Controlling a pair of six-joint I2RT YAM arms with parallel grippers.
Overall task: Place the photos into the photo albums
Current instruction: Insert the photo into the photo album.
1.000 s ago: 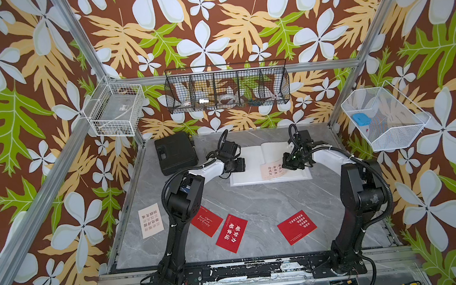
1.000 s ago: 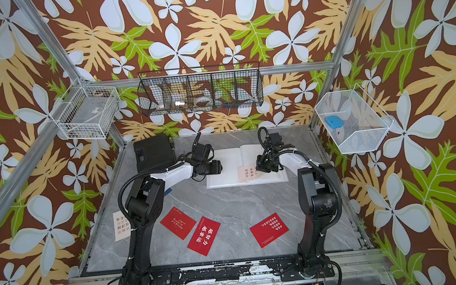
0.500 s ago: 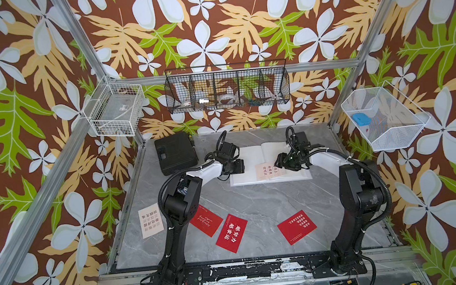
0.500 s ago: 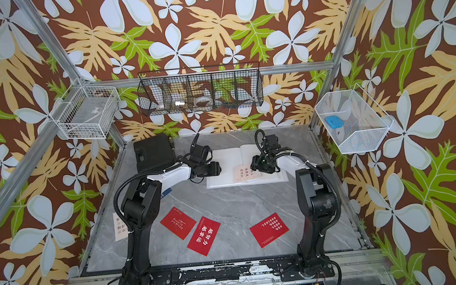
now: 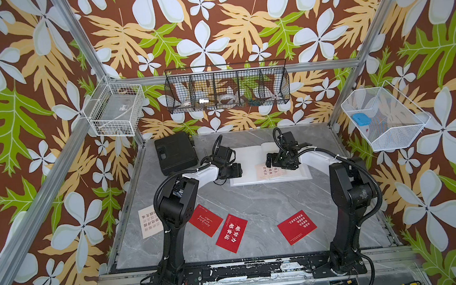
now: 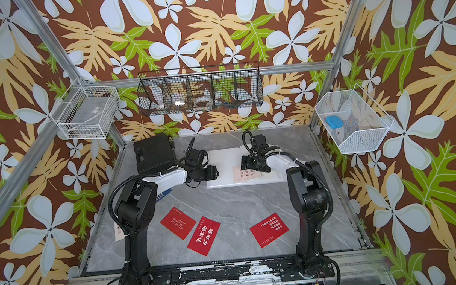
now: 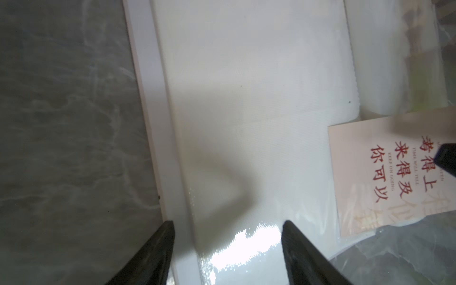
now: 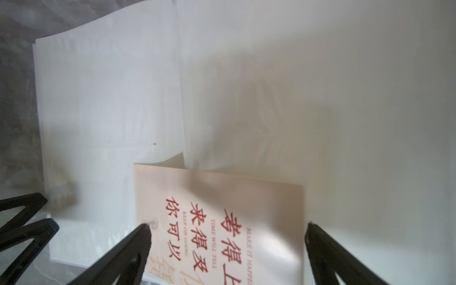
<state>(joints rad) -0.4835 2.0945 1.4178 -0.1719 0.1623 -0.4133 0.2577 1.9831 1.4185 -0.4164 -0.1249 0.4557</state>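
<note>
Gaping wide, left gripper (image 7: 227,223) and right gripper (image 8: 228,225) hang over album (image 5: 247,158) on grey marble table (image 5: 255,203).

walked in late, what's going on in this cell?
Both arms are at the open white album. The right arm has its jaws open over a cream card lying on the page. The left arm has its jaws open at the album's left edge. Three red cards and another cream card lie on the table.
</note>
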